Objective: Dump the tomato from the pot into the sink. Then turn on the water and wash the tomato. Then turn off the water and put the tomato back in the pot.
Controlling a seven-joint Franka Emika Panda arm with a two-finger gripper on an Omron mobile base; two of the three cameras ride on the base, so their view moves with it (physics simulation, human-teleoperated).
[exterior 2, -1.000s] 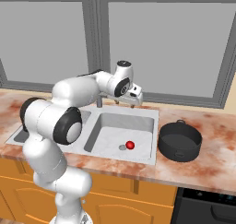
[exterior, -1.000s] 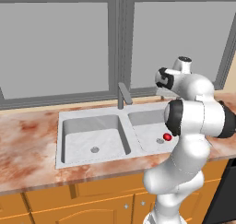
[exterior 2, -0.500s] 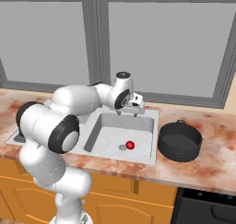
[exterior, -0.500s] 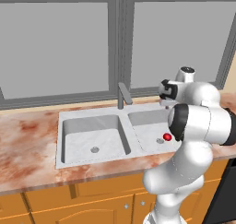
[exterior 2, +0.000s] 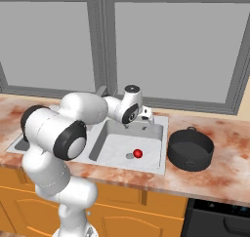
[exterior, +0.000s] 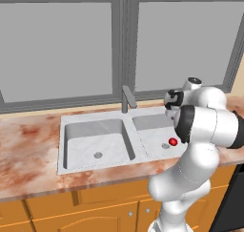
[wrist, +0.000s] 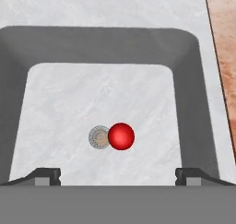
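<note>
Right now the tomato [wrist: 121,136] lies loose on the floor of the right basin of the sink [exterior 2: 156,159], touching the edge of the round drain [wrist: 98,137], while the black pot [exterior 2: 191,148] stands upright on the desk [exterior 2: 229,180] just to the right of the sink. Above the far part of that basin, the hand [wrist: 117,176] hangs with its fingertips [wrist: 44,175] spread wide and nothing between them, looking down at the tomato. Whether water is running cannot be told from these pictures. The main risk, as I judge it, is the tomato itself: a glossy ball on a smooth marbled floor can roll at the first touch, so a descent that lands off-centre could nudge it away toward a basin wall. A reach for the faucet [exterior: 127,98], near and to the left of the hand, could clip the spout with the wrist. Closing too high would let the round skin slip out.
</note>
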